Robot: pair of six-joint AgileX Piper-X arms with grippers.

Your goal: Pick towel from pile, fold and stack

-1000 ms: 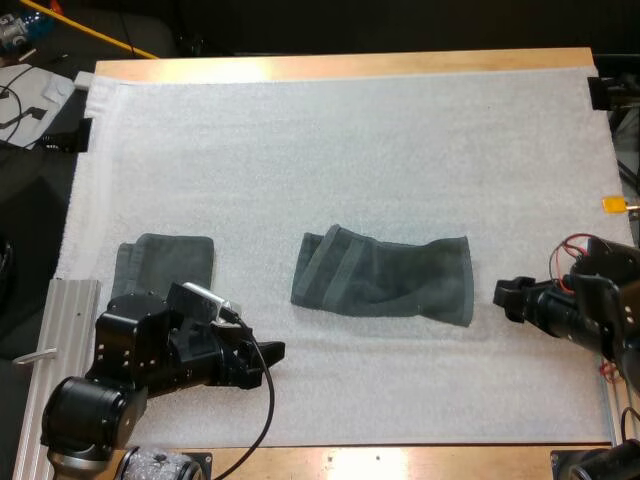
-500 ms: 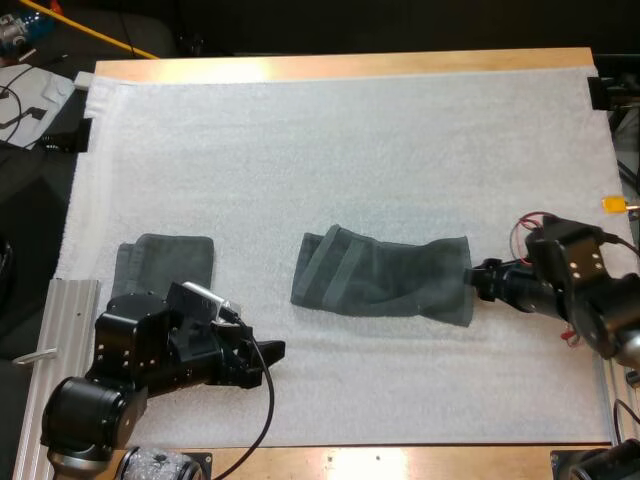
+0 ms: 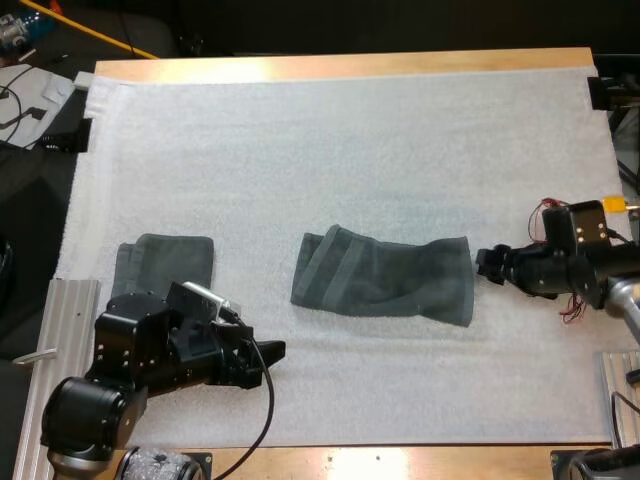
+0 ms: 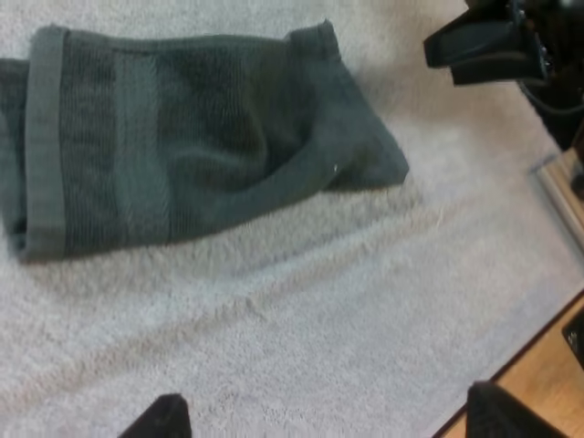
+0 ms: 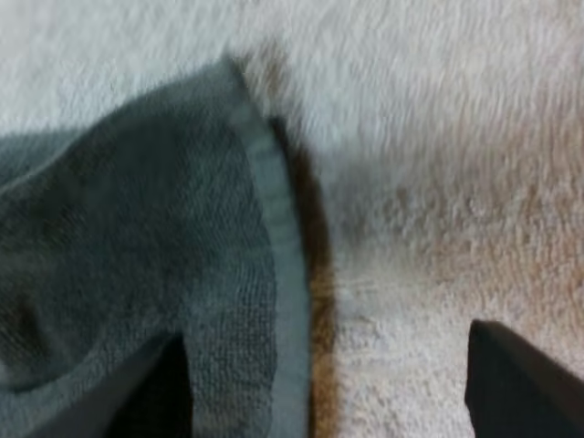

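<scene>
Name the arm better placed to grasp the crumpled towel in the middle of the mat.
Right. The right tool hangs open at the crumpled towel's edge, its fingers straddling the hem in its wrist view. The left tool sits open but farther back, clear of the towel.

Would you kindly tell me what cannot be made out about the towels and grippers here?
High view: the folded towel is partly hidden behind the left arm, so its layers cannot be counted.
Right wrist view: one finger of the right gripper covers the crumpled towel beneath it, so contact there is unclear.
Left wrist view: one end of that towel is cut off.
</scene>
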